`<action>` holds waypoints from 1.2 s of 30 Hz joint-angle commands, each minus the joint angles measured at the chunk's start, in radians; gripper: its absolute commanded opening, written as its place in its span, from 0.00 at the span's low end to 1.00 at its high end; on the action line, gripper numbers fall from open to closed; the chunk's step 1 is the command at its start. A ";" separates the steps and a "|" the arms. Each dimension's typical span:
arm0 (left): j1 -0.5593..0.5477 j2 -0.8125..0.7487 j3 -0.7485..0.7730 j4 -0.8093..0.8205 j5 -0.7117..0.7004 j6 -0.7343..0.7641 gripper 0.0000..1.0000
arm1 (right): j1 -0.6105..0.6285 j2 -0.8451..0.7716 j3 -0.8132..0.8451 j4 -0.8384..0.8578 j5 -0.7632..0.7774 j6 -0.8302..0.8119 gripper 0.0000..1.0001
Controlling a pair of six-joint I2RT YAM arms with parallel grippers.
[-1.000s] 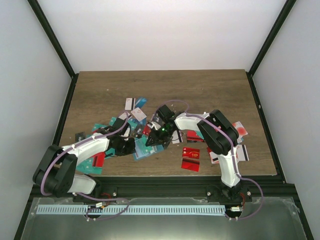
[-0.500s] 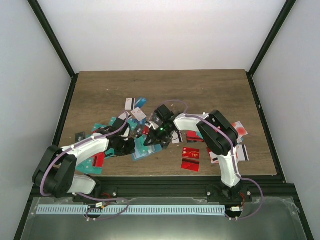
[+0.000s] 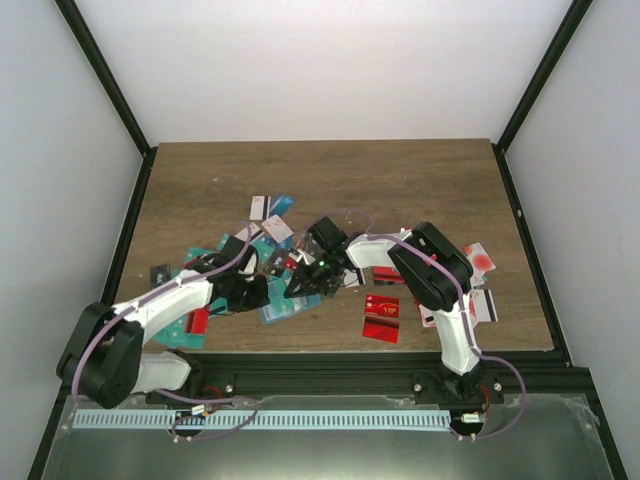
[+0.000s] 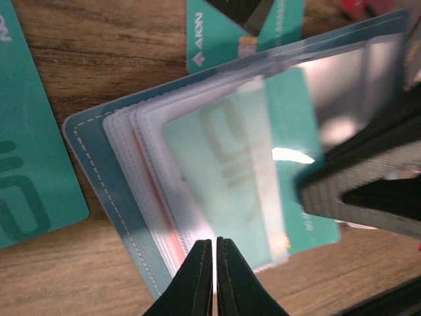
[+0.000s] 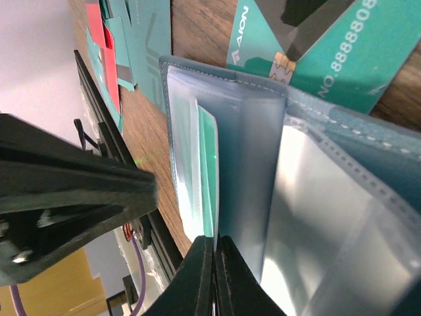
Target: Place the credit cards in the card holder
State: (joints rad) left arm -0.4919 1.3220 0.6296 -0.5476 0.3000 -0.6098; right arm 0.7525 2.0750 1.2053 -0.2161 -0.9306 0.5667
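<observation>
The teal-blue card holder point(image 3: 281, 311) lies open on the wood and shows several clear sleeves point(image 4: 197, 164). A teal-green card point(image 4: 243, 171) sits inside one sleeve and sticks out a little at its right end. My left gripper point(image 4: 215, 263) is shut, empty above the near edge of the sleeves. My right gripper point(image 5: 215, 263) is shut on one sleeve leaf and holds it upright, with the teal-green card point(image 5: 208, 171) just left of it. In the top view the left gripper point(image 3: 255, 292) and right gripper point(image 3: 300, 283) meet over the holder.
Loose cards lie around the holder: teal-green ones point(image 4: 217, 33) point(image 4: 26, 164) close by, red ones point(image 3: 381, 318) to the right, white and black ones point(image 3: 262, 208) behind. The table's near edge rail point(image 3: 320, 360) is just below the holder.
My right gripper has drawn slightly left and nearer with the sleeve. The holder has shifted a little toward the near edge. The left arm's elbow has swung left.
</observation>
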 commanded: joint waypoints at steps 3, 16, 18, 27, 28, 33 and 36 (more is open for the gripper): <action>-0.005 -0.094 0.041 -0.064 -0.014 -0.029 0.07 | 0.013 0.043 -0.018 0.001 0.019 0.024 0.12; -0.004 -0.039 -0.017 -0.047 -0.079 -0.018 0.05 | 0.013 -0.029 0.057 -0.147 0.107 -0.054 0.36; -0.004 -0.023 -0.018 -0.037 -0.079 -0.014 0.04 | 0.014 -0.033 0.065 -0.168 0.129 -0.064 0.36; -0.003 0.040 -0.023 0.011 -0.061 0.001 0.04 | 0.013 -0.035 0.090 -0.232 0.184 -0.085 0.34; -0.004 0.046 -0.024 0.018 -0.059 0.002 0.04 | 0.013 -0.040 0.091 -0.234 0.191 -0.084 0.32; -0.005 0.072 -0.023 0.033 -0.055 0.006 0.04 | 0.014 -0.048 0.097 -0.248 0.206 -0.093 0.17; -0.005 0.080 -0.023 0.040 -0.053 0.005 0.04 | 0.014 -0.043 0.099 -0.257 0.211 -0.101 0.16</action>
State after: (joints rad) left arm -0.4919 1.3777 0.6186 -0.5293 0.2478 -0.6189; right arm 0.7609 2.0605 1.2701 -0.4343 -0.7570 0.4862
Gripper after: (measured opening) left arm 0.040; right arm 0.165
